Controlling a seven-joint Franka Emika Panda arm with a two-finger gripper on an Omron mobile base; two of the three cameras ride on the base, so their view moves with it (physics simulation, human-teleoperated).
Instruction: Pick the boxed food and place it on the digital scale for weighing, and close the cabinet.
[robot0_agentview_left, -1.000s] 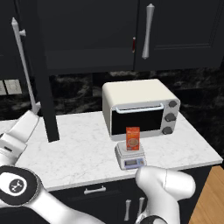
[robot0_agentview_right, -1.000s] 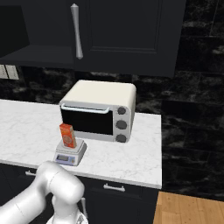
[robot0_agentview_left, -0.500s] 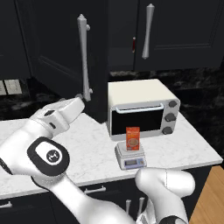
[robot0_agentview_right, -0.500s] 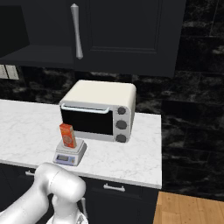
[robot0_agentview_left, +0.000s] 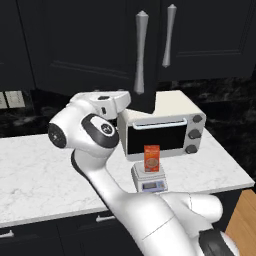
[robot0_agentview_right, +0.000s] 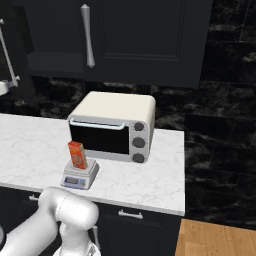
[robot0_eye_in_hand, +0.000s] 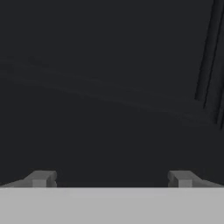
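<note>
I read the two-finger gripper as spread wide, its grey tips far apart, facing the black panelled cabinet door up close; whether the pads touch it I cannot tell. From the left base camera my hand sits against that door's lower edge, the silver bar handle above it. The thin orange-red cardboard box stands upright on the small grey digital scale, near the white marble worktop's front edge, just before the cream toaster oven. Bare worktop lies to the scale's left.
</note>
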